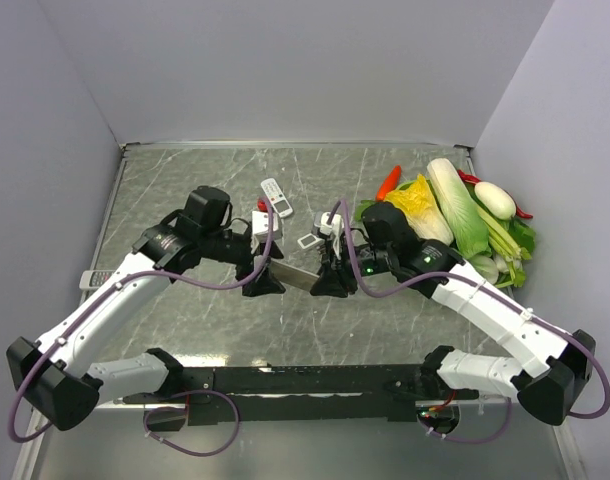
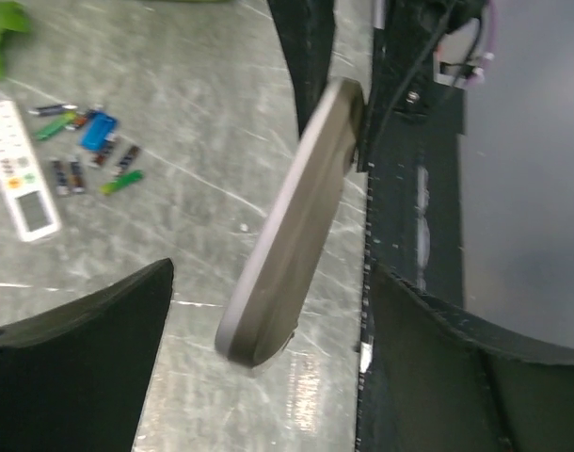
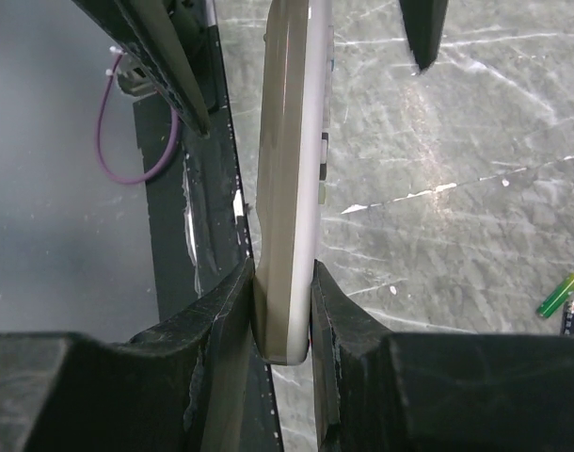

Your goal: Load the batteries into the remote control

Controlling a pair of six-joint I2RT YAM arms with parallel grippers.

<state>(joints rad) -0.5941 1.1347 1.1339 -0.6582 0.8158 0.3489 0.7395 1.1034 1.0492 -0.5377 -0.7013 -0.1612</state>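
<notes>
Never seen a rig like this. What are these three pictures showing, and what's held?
Two robot arms are bolted at a table's near edge. The wide picture looks down from above and behind them; the other two come from cameras on each wrist. The right end effector pinches one end of the grey-backed remote control, held above the table. The left end effector stands open around its other end. Loose batteries and a white remote lie nearby; vegetables at the right.

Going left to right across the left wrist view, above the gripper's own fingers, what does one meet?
white remote with a small screen → loose batteries → grey-backed remote control, tilted on edge → black base rail
</notes>
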